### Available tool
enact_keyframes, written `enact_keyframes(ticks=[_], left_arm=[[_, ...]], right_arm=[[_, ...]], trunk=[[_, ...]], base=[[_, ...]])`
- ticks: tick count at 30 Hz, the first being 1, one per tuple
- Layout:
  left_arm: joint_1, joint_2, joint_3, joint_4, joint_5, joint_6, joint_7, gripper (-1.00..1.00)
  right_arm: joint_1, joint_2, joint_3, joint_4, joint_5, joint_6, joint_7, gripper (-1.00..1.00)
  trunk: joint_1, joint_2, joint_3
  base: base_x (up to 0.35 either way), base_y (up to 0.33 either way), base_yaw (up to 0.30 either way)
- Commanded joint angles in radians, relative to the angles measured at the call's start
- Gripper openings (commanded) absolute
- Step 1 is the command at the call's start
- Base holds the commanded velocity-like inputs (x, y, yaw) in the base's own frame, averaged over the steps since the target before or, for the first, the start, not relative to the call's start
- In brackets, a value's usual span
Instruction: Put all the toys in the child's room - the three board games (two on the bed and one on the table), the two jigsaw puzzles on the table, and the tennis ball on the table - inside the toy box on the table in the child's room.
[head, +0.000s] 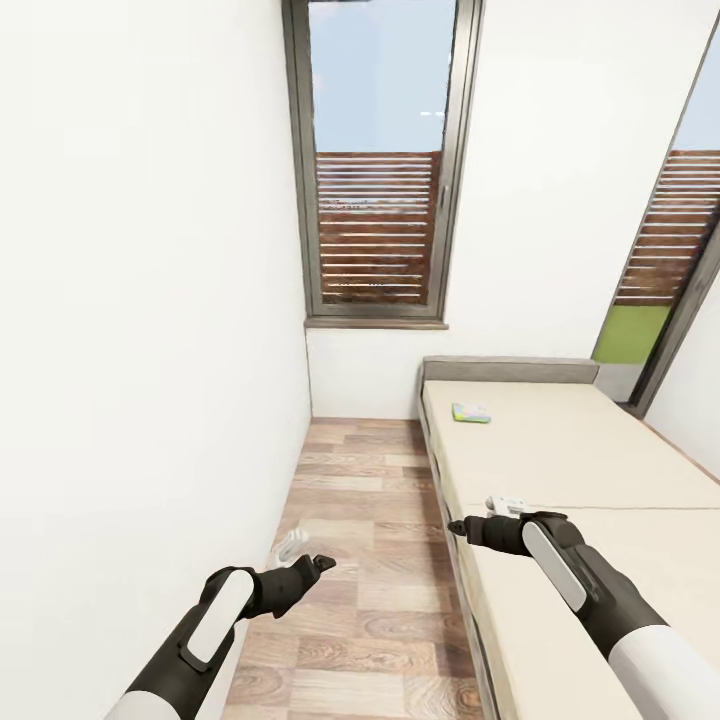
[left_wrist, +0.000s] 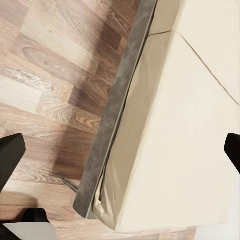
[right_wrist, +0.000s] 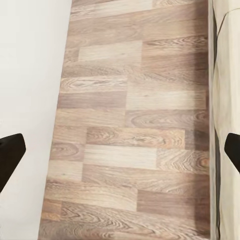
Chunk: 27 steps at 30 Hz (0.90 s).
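Head view: narrow strip of wood-plank floor (head: 360, 560) between white wall (head: 140, 300) at left and bed (head: 560, 470) at right. Bed with beige sheet, dark grey frame and low headboard (head: 510, 370) set against far wall, mostly to the right of tall dark-framed window (head: 380, 160). One small blue multicolour board game (head: 471, 412) lying flat on the sheet near the headboard, well apart from both arms. Left hand (head: 318, 566) held above the floor, empty; finger spread not readable here. Right hand (head: 458, 526) held over the near edge of the bed, empty, pointing toward the floor strip. Left wrist view: corner of the bed with grey frame (left_wrist: 117, 107) and beige sheet (left_wrist: 190, 140) over plank floor (left_wrist: 45, 85); dark fingertips (left_wrist: 10, 157) at opposite picture edges, hand wide open, nothing between them. Right wrist view: plank floor (right_wrist: 135, 125), white wall (right_wrist: 30, 75) on one side, bed edge (right_wrist: 225, 75) on the other; fingertips (right_wrist: 11, 152) far apart, hand open and empty.
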Motion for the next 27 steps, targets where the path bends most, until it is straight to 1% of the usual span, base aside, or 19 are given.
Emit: enact_keyframes(ticks=[1, 11, 27], left_arm=[[-0.001, 0.000, -0.001, -0.001, 0.011, 0.002, 0.009, 1.00], [-0.001, 0.000, -0.001, -0.001, 0.012, 0.003, 0.009, 1.00], [-0.001, 0.000, -0.001, -0.001, 0.013, 0.003, 0.009, 1.00]], right_arm=[[-0.001, -0.001, 0.002, -0.001, 0.001, 0.003, 0.000, 1.00], [-0.001, -0.001, 0.002, -0.001, 0.001, 0.003, 0.000, 1.00], [-0.001, -0.001, 0.002, -0.001, 0.001, 0.003, 0.000, 1.00]], trunk=[[0.001, -0.002, -0.002], [0.001, -0.002, -0.002], [0.001, -0.002, -0.002]], base=[[0.032, 0.119, 0.027], [0.036, 0.113, 0.013], [0.006, 0.020, 0.002]])
